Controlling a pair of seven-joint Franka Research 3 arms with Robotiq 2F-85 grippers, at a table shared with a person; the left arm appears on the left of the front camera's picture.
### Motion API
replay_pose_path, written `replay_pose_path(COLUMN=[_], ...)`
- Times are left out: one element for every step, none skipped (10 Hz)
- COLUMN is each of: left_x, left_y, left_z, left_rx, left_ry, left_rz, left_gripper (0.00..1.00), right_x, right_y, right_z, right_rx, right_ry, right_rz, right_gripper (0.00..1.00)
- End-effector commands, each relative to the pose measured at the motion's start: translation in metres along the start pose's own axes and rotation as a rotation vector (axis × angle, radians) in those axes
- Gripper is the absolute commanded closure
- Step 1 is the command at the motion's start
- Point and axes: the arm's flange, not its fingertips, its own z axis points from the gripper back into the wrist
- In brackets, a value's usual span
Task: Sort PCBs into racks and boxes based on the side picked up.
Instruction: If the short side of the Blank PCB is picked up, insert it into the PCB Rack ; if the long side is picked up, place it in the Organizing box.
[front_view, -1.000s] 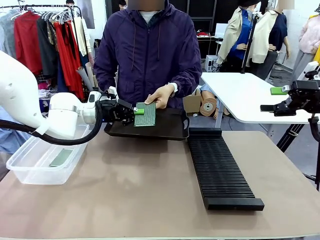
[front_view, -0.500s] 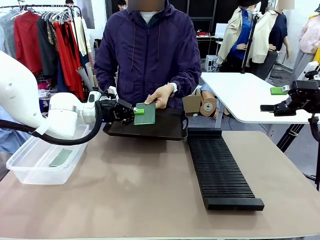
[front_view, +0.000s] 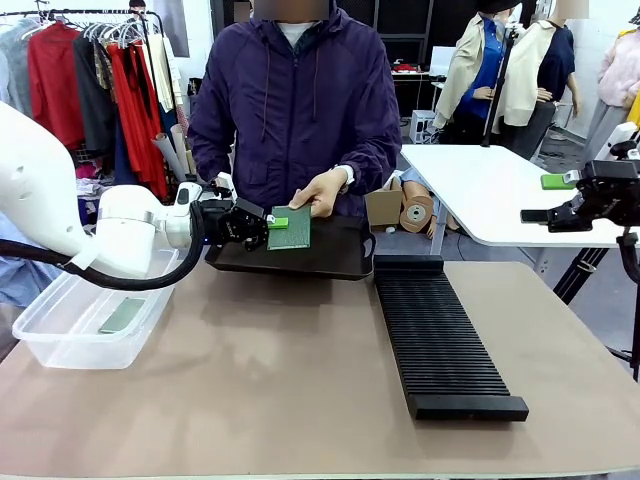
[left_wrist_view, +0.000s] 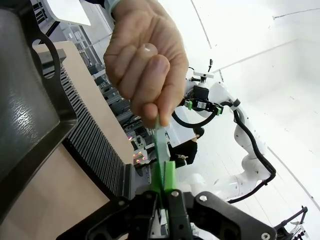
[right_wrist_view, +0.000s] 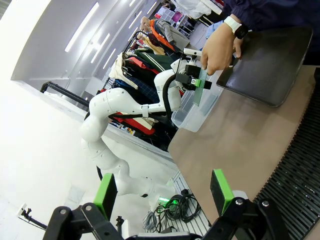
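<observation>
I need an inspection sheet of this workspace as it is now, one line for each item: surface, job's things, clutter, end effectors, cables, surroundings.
Surface: brown table, flat, no spill seen.
Job's things: green board held over the black tray; second board lying in the clear tub; slotted rack, no board in its slots.
Clutter: nothing seen.
End effectors: left end effector shut on the green board, which the person's hand also pinches; right end effector open, holding nothing.
Cables: black hose hanging under the left arm, above the tub.
Surroundings: clothes rail, white table, cardboard rolls.
</observation>
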Motion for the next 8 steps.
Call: replay_pose_path(left_x=[-0.0002,-0.0002,-0.0002,-0.0002,-0.0002,-0.0002,-0.0002,-0.0002], left_y=[-0.0007,-0.0007,-0.0007,-0.0007,-0.0007,-0.0007,-0.0007,-0.0007], left_z=[-0.0009,-0.0009,-0.0009,-0.0009,-0.0009,-0.0009,-0.0009,-0.0009], left_rx=[-0.005,-0.005,-0.005,-0.005,-0.005,-0.005,-0.005,-0.005], left_ry=[0.003,0.003,0.003,0.003,0.003,0.003,0.003,0.003], left_rz=[-0.001,-0.001,-0.001,-0.001,-0.001,-0.001,-0.001,-0.001], left_gripper=[1.00,1.00,1.00,1.00,1.00,1.00,1.00,1.00], right_x=[0.0004,0.0004,0.0004,0.0004,0.0004,0.0004,0.0004,0.0004], right_y=[0.0019,0.0019,0.0019,0.0019,0.0019,0.0019,0.0019,0.0019], right_z=[0.0000,0.0000,0.0000,0.0000,0.0000,0.0000,0.0000,0.0000], right_rx=[0.006,0.006,0.006,0.006,0.006,0.006,0.006,0.006], right_ry=[-0.003,-0.003,-0.003,-0.003,-0.003,-0.003,-0.003,-0.003], right_rz=[0.008,0.008,0.008,0.008,0.008,0.008,0.008,0.008], right_gripper=[0.00,0.00,0.00,0.00,0.00,0.00,0.00,0.00])
